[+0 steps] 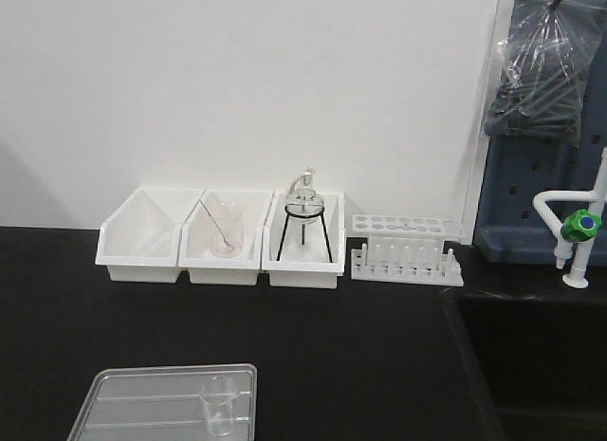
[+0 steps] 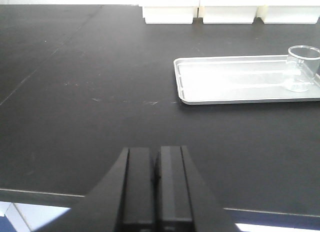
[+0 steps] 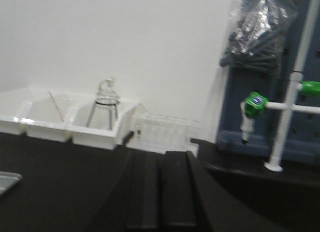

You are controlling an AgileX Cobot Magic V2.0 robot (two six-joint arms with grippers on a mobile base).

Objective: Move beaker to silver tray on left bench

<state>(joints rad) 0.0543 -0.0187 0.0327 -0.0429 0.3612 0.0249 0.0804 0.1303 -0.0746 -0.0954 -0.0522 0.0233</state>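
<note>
The small clear beaker (image 1: pixel 220 404) stands upright in the silver tray (image 1: pixel 123 408) near its right end, at the front of the black bench top (image 1: pixel 360 346). In the left wrist view the beaker (image 2: pixel 302 68) sits at the tray's (image 2: pixel 235 82) right end, far to the right of my left gripper (image 2: pixel 155 154), which is shut and empty above the bench's near edge. My right gripper (image 3: pixel 161 159) is shut and empty, above the bench and facing the back wall. A corner of the tray (image 3: pixel 7 180) shows at its left.
Three deep white bins (image 1: pixel 220 237) line the back wall; the middle one holds a beaker with a rod (image 1: pixel 224 228), the right one a flask on a tripod (image 1: pixel 305 218). A white test-tube rack (image 1: pixel 403 251) stands beside them. The recessed sink (image 1: pixel 531 356) and a green-knobbed tap (image 1: pixel 579 228) are at right.
</note>
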